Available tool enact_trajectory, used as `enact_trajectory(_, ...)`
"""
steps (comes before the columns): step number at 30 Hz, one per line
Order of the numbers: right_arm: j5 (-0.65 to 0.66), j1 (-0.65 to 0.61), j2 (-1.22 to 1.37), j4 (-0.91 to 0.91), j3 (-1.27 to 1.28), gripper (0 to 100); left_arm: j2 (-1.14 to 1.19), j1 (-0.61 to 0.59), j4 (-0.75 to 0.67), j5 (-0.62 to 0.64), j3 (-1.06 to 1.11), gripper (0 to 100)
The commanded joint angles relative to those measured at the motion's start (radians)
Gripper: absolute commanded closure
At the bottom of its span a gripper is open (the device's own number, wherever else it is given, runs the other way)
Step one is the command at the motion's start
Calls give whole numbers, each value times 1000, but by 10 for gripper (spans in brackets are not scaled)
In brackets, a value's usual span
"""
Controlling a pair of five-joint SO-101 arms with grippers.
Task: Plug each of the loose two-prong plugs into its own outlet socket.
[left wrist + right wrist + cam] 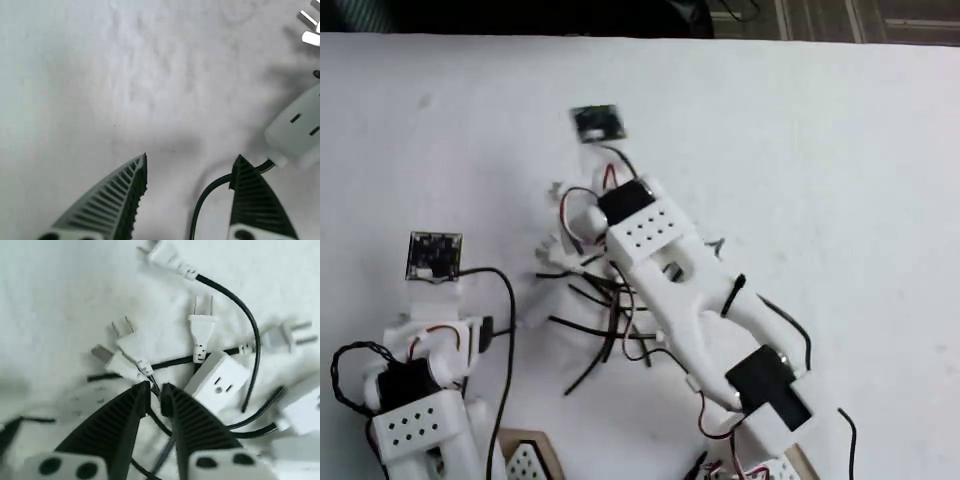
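Two fingers of the right gripper (155, 388) stand almost together, pinched on a thin plug cord (148, 371) just behind its white two-prong plug (131, 344). Near it lie a second plug (201, 330) and a white outlet socket (220, 380). On the left gripper (192, 156) the fingers are wide apart and hold nothing, over bare table (100, 75), with a further socket (297, 132) close by. In the high view the cord tangle (590, 330) lies just off centre toward 7 o'clock, and the left arm (420, 420) sits at 8 o'clock.
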Motion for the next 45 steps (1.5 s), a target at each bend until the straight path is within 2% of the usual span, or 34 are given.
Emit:
enact_trajectory(1, 242, 7, -7, 25, -23, 842, -8, -2, -9, 0, -5, 725)
enact_trajectory(3, 316, -8, 41, 30, -26, 807, -8, -2, -9, 0, -5, 725)
enact_trajectory(8, 427, -81, 153, 22, -28, 807, -8, -2, -9, 0, -5, 725)
enact_trajectory(19, 428, -113, 321, -188, -29, 813, -8, -2, -11, 0, -5, 725)
enact_trajectory(21, 428, -99, 332, -196, -31, 875, -8, -2, -11, 0, -5, 725)
enact_trajectory(23, 434, -82, 326, -189, -61, 982, -8, -2, -11, 0, -5, 725)
enact_trajectory(30, 439, 41, 165, 50, -149, 981, -8, -2, -12, 0, -3, 725)
enact_trajectory(39, 684, 179, -127, 380, -166, 981, -8, -2, -15, 0, 3, 725)
enact_trajectory(45, 812, 387, -145, 479, -164, 981, -8, -2, -15, 0, 5, 725)
